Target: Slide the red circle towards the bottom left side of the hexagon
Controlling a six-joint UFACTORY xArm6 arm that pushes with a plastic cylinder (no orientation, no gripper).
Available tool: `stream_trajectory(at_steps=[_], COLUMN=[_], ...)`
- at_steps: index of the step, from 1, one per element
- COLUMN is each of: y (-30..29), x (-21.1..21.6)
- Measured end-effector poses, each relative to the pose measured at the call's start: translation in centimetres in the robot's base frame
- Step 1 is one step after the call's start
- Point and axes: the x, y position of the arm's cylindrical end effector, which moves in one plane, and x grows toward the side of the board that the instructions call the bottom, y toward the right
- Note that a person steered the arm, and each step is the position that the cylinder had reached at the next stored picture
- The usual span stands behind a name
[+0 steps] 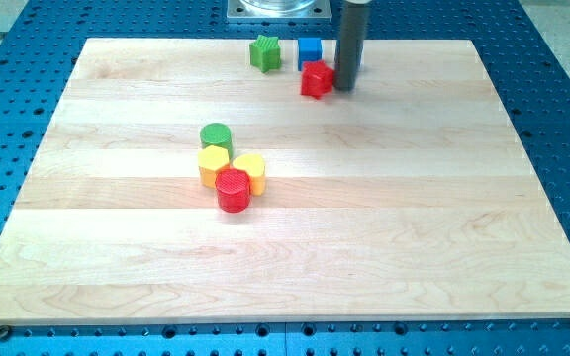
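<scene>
The red circle [233, 189] stands left of the board's middle, touching the yellow hexagon [213, 162] at the hexagon's lower right. A yellow block [250, 170] sits against the red circle's upper right, beside the hexagon. A green circle [216, 136] touches the hexagon's top. My tip [345, 87] is far away near the view's top, just right of a red star-shaped block [316, 79], close to or touching it.
A green star-shaped block [264, 52] and a blue cube [310, 50] sit at the board's top edge [166, 42], left of my rod. A metal mount [275, 10] shows above the board. Blue perforated table [562, 119] surrounds the board.
</scene>
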Motion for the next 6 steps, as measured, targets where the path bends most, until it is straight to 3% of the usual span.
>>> stream_trajectory(at_steps=[1, 2, 3, 4, 5, 6], y=[-2.0, 0.3, -7.9, -18.3, -19.5, -16.1], x=[3.3, 11.5, 19.3, 24.2, 25.1, 20.4])
